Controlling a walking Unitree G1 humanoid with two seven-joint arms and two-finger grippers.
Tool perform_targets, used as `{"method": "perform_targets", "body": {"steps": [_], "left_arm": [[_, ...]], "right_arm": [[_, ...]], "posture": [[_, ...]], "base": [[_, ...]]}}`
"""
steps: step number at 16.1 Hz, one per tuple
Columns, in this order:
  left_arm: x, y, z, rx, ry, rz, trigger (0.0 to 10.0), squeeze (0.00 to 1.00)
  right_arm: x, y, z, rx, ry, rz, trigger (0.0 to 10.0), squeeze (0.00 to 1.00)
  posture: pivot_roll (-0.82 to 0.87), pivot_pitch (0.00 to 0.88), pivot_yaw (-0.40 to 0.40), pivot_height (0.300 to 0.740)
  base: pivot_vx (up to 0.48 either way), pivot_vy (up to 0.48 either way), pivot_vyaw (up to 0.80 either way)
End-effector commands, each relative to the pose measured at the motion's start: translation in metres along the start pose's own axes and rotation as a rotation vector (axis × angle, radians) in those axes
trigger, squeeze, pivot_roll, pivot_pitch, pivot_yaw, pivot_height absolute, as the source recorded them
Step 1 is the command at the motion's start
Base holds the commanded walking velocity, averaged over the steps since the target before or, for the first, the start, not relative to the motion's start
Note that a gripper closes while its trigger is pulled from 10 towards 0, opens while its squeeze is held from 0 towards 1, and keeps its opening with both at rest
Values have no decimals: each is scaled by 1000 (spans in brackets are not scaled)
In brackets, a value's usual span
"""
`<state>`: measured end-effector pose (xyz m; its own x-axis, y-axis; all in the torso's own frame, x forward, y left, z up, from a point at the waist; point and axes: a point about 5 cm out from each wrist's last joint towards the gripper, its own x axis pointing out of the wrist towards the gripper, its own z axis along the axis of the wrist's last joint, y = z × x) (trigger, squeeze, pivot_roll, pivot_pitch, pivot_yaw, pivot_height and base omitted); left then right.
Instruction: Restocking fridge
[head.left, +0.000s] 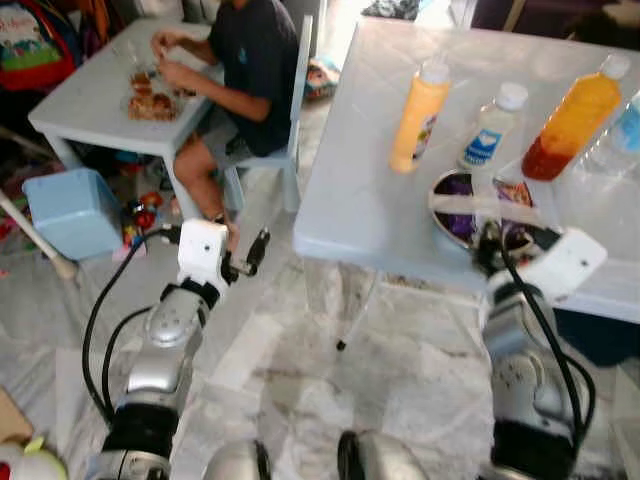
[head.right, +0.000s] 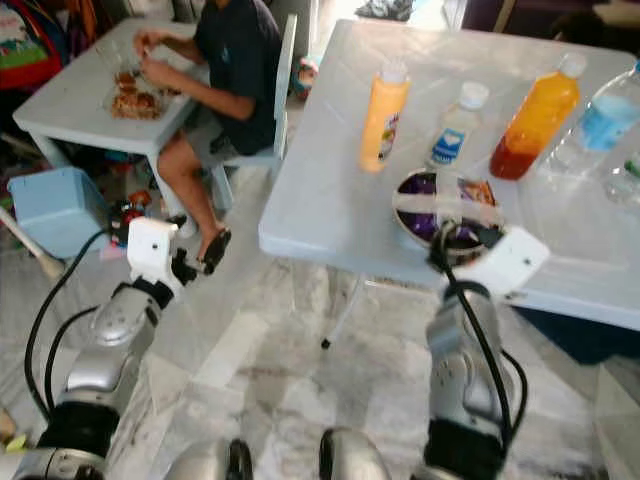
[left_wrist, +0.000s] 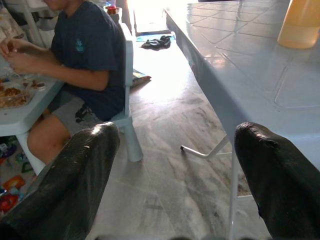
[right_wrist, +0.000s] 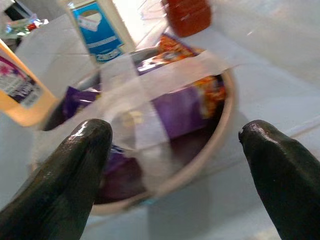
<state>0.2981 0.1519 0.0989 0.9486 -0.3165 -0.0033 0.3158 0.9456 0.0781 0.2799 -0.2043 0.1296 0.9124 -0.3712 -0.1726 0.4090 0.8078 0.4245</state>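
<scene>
Two glossy black fingers (right_wrist: 65, 170) flank a round taped bowl (right_wrist: 220, 135).

Ahead of the left gripper (head.left: 248, 255) and a little to its left, a person (head.left: 245, 70) in a dark shirt sits on a pale chair (head.left: 295, 120) at a small white table (head.left: 80, 110), both hands over a plate of food (head.left: 152, 103). Farther to that gripper's left a blue box (head.left: 70, 210) stands on the marble floor (head.left: 300, 380) with small toys (head.left: 140, 212) beside it. To the gripper's right runs the large white table (head.left: 350, 200) — beyond its far end a dark cloth (left_wrist: 156, 43) lies on the floor.
</scene>
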Motion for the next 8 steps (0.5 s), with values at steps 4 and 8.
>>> {"method": "perform_targets", "body": {"steps": [4,8], "left_arm": [[-2,2,0,20,12,2,10000,0],[-1,2,2,21,8,-1,10000,0]], "right_arm": [[5,2,-6,85,61,-19,10000,0],[3,1,-12,135,84,-47,3725,0]], "posture": [[-90,122,-4,740],[-93,119,0,740]], "base": [[0,0,0],[0,0,0]]}}
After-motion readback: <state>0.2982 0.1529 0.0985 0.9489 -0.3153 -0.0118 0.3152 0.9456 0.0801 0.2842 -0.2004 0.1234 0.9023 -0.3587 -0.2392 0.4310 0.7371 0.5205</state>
